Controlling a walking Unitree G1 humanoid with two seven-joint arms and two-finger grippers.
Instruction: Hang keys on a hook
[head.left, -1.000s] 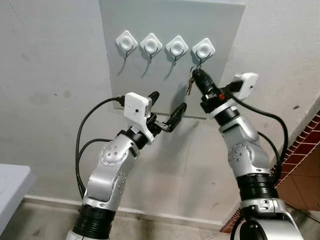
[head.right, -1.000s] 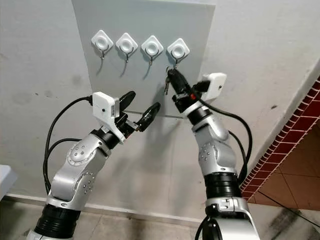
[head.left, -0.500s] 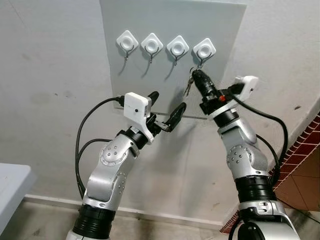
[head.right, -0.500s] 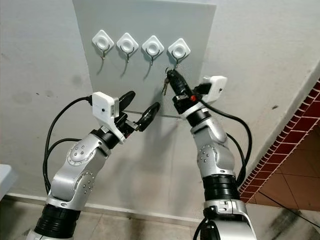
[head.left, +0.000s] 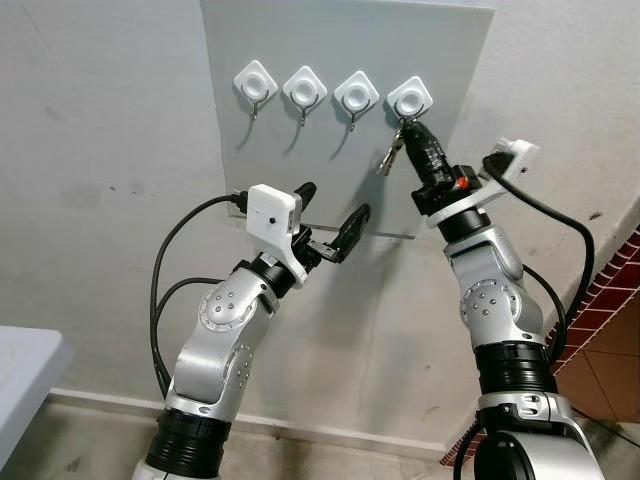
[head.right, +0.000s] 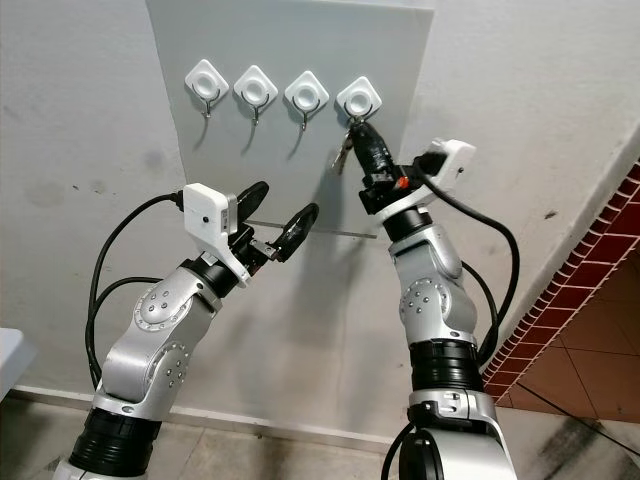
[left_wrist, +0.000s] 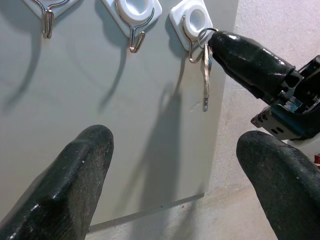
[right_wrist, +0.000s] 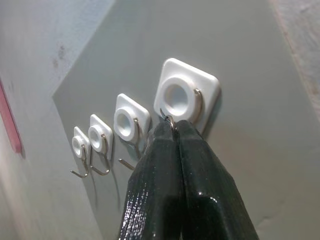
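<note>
While pinched, keys (left_wrist: 206, 80) (at hook (left_wrist: 192, 37))

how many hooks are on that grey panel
4, in one row across the top of the panel: first hook, second, third, fourth, where the right end effector holds the keys.

A grey panel (head.left: 345, 150) is fixed flat on a pale, scuffed wall (head.left: 100, 180). At 5 o'clock from the panel, red brick-patterned tiling (head.left: 610, 300) runs diagonally down the wall. At 7 o'clock, the corner of a white surface (head.left: 25, 385) juts in above the grey floor (head.left: 80, 450).
</note>
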